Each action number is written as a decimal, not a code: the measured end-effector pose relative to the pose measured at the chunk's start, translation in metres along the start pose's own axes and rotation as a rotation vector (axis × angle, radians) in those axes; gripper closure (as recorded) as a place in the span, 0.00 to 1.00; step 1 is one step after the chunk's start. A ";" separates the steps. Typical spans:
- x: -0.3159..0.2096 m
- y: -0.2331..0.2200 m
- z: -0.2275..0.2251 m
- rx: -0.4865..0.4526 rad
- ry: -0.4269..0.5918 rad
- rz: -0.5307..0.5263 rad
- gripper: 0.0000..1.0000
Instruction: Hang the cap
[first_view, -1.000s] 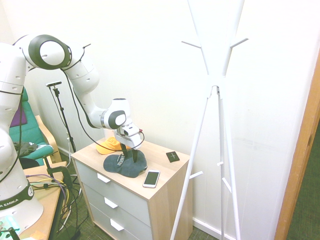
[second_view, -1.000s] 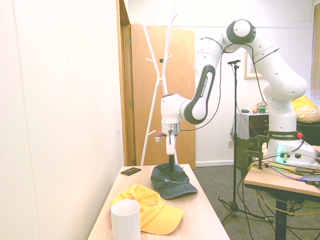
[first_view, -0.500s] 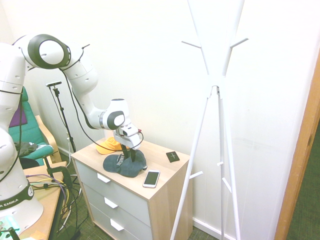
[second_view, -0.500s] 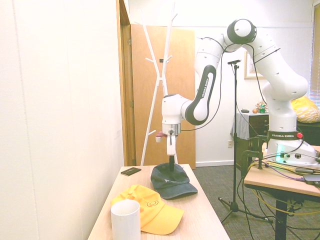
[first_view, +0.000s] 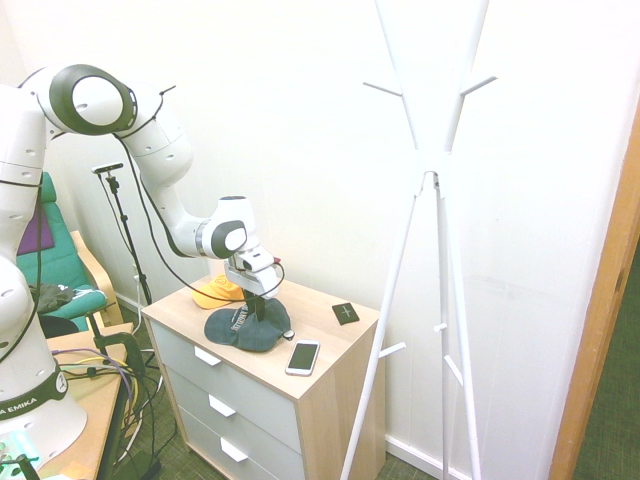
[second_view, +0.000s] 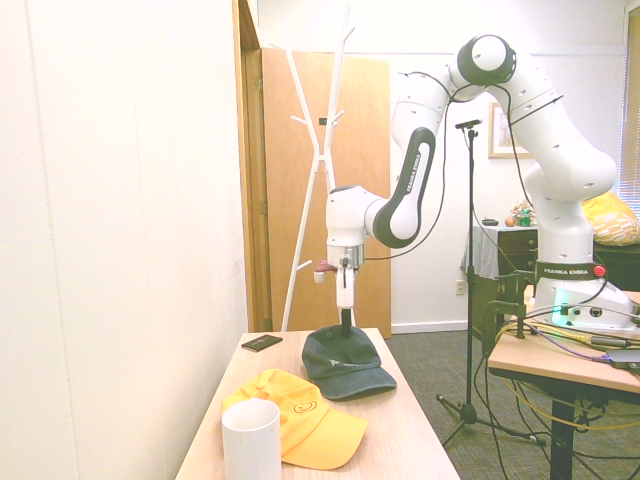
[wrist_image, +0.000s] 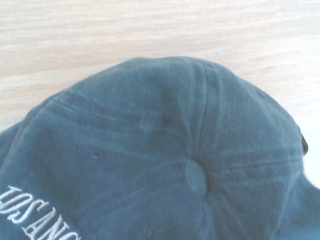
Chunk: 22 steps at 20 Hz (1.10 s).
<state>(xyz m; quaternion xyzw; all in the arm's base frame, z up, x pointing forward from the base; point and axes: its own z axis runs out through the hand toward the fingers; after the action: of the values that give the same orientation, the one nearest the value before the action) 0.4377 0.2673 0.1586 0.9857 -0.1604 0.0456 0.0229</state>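
Compared with a second ago, the navy cap (first_view: 247, 327) looks much the same: its outline on the dresser top (first_view: 325, 372) is little changed, with the phone (first_view: 303, 356) still clear of its edge. The hand itself has not shifted.

Gripper (first_view: 258, 310) points straight down onto the crown, fingers sunk into the fabric. They look narrowed on a pinch of cloth at the cap's top, but the exterior views are too small to show the gap; I cannot tell for sure that the grip is set. Judged: closing on the cap, lift not begun.

Wrist view shows the crown button (wrist_image: 195, 176) near centre and the white embroidered lettering (wrist_image: 37, 217), so the approach is over the highest, softest point, a sensible place to gather cloth.

Landmark: the dresser.
- Navy cap lies on its top, mid-surface, brim flat on the wood.
- Orange-yellow cap (first_view: 218, 292) on the same top, just beside the navy one, on the mug's side.
- Small black card (first_view: 345, 312) near the back edge.
- White mug (second_view: 251, 441) at one end.
- White coat stand (first_view: 430, 180) stands on the floor just beside the dresser; its pegs are well above the top, so a high carry will be needed.
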 end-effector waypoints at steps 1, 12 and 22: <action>0.000 0.001 -0.001 0.000 0.002 0.001 1.00; 0.011 -0.009 -0.137 -0.040 0.190 -0.093 1.00; 0.091 0.051 -0.377 -0.395 0.665 -0.102 1.00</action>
<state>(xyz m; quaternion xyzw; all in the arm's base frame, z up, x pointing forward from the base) 0.4765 0.2125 0.5439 0.9005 -0.1005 0.3295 0.2654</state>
